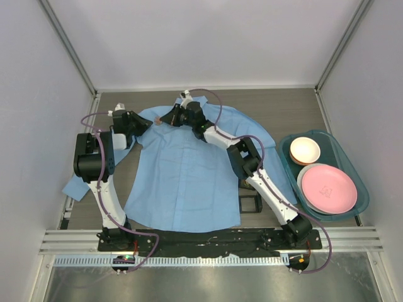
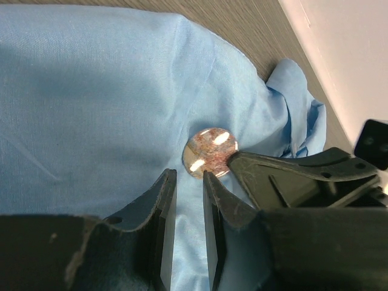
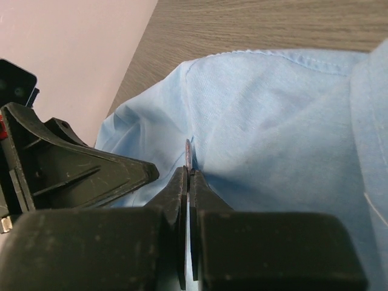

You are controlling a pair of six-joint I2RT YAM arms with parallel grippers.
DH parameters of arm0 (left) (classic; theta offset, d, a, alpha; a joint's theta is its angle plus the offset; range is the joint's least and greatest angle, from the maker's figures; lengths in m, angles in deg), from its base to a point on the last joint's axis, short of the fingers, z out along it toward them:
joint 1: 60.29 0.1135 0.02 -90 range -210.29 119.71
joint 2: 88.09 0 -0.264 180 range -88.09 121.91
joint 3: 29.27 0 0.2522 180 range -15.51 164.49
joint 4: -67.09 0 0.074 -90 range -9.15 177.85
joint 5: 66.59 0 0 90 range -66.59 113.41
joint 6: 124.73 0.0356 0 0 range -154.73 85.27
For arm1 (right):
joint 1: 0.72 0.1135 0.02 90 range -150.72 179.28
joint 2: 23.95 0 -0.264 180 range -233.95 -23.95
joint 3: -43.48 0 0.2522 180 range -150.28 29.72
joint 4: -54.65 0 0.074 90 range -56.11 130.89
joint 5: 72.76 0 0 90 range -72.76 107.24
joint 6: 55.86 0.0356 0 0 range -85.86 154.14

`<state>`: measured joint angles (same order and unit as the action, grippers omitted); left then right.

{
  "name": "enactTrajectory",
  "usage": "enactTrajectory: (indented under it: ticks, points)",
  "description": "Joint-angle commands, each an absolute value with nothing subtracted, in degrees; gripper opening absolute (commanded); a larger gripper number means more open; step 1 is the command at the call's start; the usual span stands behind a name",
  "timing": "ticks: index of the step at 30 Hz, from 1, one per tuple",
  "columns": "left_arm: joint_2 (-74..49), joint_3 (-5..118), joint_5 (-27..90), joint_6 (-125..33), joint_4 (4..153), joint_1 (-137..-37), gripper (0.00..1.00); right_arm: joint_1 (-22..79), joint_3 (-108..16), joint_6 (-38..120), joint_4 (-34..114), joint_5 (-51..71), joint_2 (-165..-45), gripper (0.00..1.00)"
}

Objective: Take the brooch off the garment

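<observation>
The garment (image 1: 182,179) is a light blue shirt lying flat on the table, collar at the far side. The brooch (image 2: 209,153), a round glossy disc mottled red-brown, sits on the cloth near the collar. In the right wrist view the brooch (image 3: 188,151) shows edge-on, and my right gripper (image 3: 188,173) is shut on its lower rim. From the left wrist view, the right gripper's fingers (image 2: 285,176) cover the disc's right edge. My left gripper (image 2: 188,182) stands just short of the brooch, jaws partly apart, only blue cloth showing between them. In the top view the left gripper (image 1: 143,124) and right gripper (image 1: 169,118) face each other.
A teal tray (image 1: 345,151) at the right holds a pink plate (image 1: 327,189) and a small cream bowl (image 1: 305,150). A small black frame (image 1: 250,202) lies beside the shirt's right hem. White walls enclose the table on three sides.
</observation>
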<state>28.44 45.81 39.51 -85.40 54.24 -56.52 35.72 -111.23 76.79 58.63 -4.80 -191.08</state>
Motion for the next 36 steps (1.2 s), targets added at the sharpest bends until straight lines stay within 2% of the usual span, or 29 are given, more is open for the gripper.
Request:
enactTrajectory:
  ticks: [1,7,13,20,26,27,28,34,36]
  points:
    - [28.46,45.49,39.50,-85.70,50.53,-56.25,0.27,36.10,-114.59,85.63,67.86,-5.96,-194.36,0.01]
    - [25.04,43.64,36.86,-83.16,51.75,-55.73,0.27,36.19,-118.55,90.12,73.05,-4.29,-197.44,0.01]
    - [21.34,41.00,35.10,-82.19,51.15,-55.11,0.32,36.37,-119.87,90.48,76.30,-4.11,-196.92,0.01]
    - [21.60,40.22,35.71,-82.45,49.04,-55.19,0.37,36.98,-116.36,85.56,76.66,-7.72,-190.60,0.01]
    - [21.08,41.17,37.99,-82.89,49.12,-55.11,0.49,35.76,-101.71,75.58,72.27,-6.85,-176.02,0.01]
    - [21.34,41.53,38.78,-83.76,49.29,-55.19,0.50,35.58,-95.59,73.54,71.31,-5.27,-173.56,0.01]
    - [21.43,41.96,39.84,-84.12,49.38,-55.11,0.50,35.40,-92.48,71.08,69.56,-2.47,-167.97,0.01]
    - [20.81,44.07,44.14,-85.26,50.52,-56.69,0.49,32.77,-73.05,58.23,65.50,4.49,-152.90,0.01]
    - [21.33,45.04,47.73,-85.87,50.70,-57.30,0.44,32.50,-63.86,55.42,65.85,7.47,-146.05,0.01]
